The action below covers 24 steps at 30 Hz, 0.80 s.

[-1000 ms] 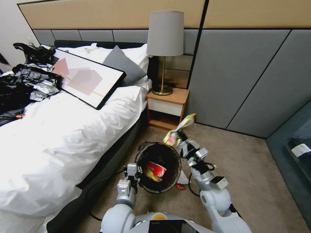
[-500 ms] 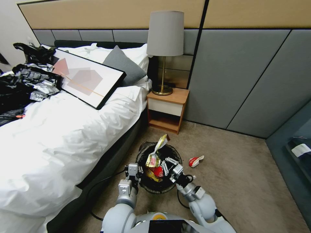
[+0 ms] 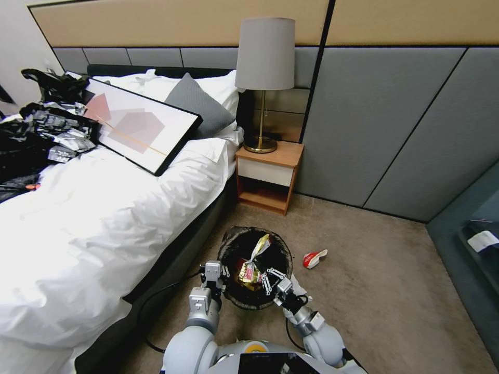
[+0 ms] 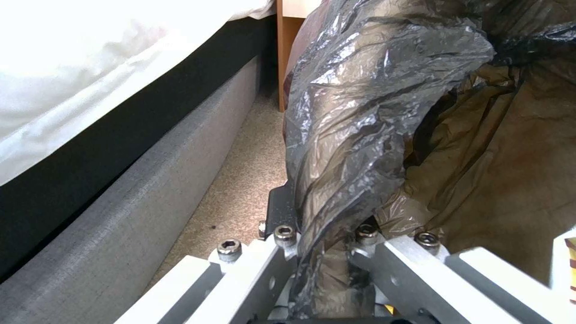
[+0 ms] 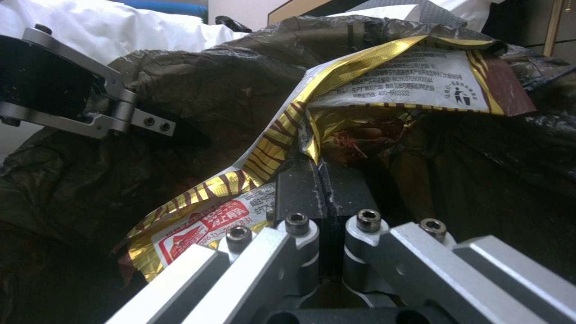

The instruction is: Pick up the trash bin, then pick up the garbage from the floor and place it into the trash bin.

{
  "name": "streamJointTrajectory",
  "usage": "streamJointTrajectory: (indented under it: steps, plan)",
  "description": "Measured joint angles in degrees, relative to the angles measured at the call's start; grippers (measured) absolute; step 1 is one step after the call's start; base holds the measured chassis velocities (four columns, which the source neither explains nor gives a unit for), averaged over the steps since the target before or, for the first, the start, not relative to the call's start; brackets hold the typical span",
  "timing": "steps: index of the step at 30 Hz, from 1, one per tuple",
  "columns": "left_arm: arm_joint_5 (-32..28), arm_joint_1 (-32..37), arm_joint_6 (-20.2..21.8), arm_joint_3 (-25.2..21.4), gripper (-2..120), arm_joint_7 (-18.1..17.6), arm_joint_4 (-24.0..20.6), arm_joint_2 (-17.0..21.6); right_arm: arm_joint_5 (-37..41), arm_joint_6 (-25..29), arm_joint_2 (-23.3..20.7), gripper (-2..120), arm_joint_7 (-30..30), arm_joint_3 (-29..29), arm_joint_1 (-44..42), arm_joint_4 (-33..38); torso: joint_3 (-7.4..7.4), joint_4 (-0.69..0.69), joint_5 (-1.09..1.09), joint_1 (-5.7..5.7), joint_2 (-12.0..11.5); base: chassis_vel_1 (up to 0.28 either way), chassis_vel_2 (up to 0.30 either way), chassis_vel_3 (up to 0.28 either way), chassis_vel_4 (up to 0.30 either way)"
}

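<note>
Bedroom: beige carpet floor [image 3: 395,270] running between a white-sheeted bed [image 3: 104,208] on the left and grey wall panels, with a wooden nightstand [image 3: 267,176] and lamp behind.

Left gripper [image 3: 214,271]: at the bed-side rim of the trash bin [image 3: 231,246], jaws clamped on the rim and its black bag liner [image 4: 360,112]. The bin sits just beside the bed frame, mouth facing up.

Right gripper [image 3: 268,277]: over the bin's mouth, jaws together on a yellow snack packet [image 3: 252,259]. In the right wrist view the packet [image 5: 336,117] is pinched near its crumpled middle. Its long axis runs up and away from the jaws, with the free printed end pointing toward the nightstand and staying short of the far rim.

A red-and-white wrapper [image 3: 314,258] lies on the carpet right of the bin.

Assessment: the step in hand is the drop. The packet should go lower inside the liner before release so its raised end does not catch the rim. The left grip should hold the bin steady.
</note>
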Motion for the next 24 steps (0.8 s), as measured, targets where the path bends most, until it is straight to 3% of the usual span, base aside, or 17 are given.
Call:
streamJointTrajectory:
  steps: [3,6,8,10,15,17,24]
  plan:
    - [-0.01,-0.03,0.0,0.02,0,0.0,-0.01,-0.07,-0.03,-0.07,0.01,1,0.04,0.23,-0.36,0.0,0.0,0.0,0.0,0.0,0.0,0.0,0.0,0.0,0.0]
    - [-0.02,-0.06,0.01,0.2,0,0.01,0.02,-0.12,-0.06,-0.07,0.01,15,0.12,0.49,-0.65,0.16,0.0,0.0,0.0,0.0,0.0,0.0,0.0,0.0,0.0]
    - [-0.01,-0.06,0.01,0.21,0,0.01,0.02,-0.13,-0.06,-0.08,0.02,15,0.13,0.51,-0.67,0.19,0.0,0.0,0.0,0.0,0.0,0.0,0.0,0.0,0.0]
    - [-0.02,-0.1,0.03,0.24,0,0.02,0.04,-0.14,-0.04,-0.15,0.02,28,0.22,0.62,-0.72,0.47,0.0,0.0,0.0,0.0,0.0,0.0,0.0,0.0,0.0]
    - [-0.02,-0.1,0.03,0.21,0,0.02,0.07,-0.14,-0.03,-0.24,0.02,40,0.42,0.7,-0.66,0.56,0.0,0.0,0.0,0.0,0.0,0.0,0.0,0.0,0.0]
    - [-0.01,-0.08,0.03,0.18,0,0.01,0.07,-0.13,-0.07,-0.28,0.03,53,0.5,0.79,-0.58,0.58,0.0,0.0,0.0,0.0,0.0,0.0,0.0,0.0,0.0]
    - [-0.02,0.02,0.05,0.05,0,0.02,-0.12,-0.11,-0.17,-0.28,0.14,77,0.56,0.81,-0.81,0.61,0.0,0.0,0.0,0.0,0.0,0.0,0.0,0.0,0.0]
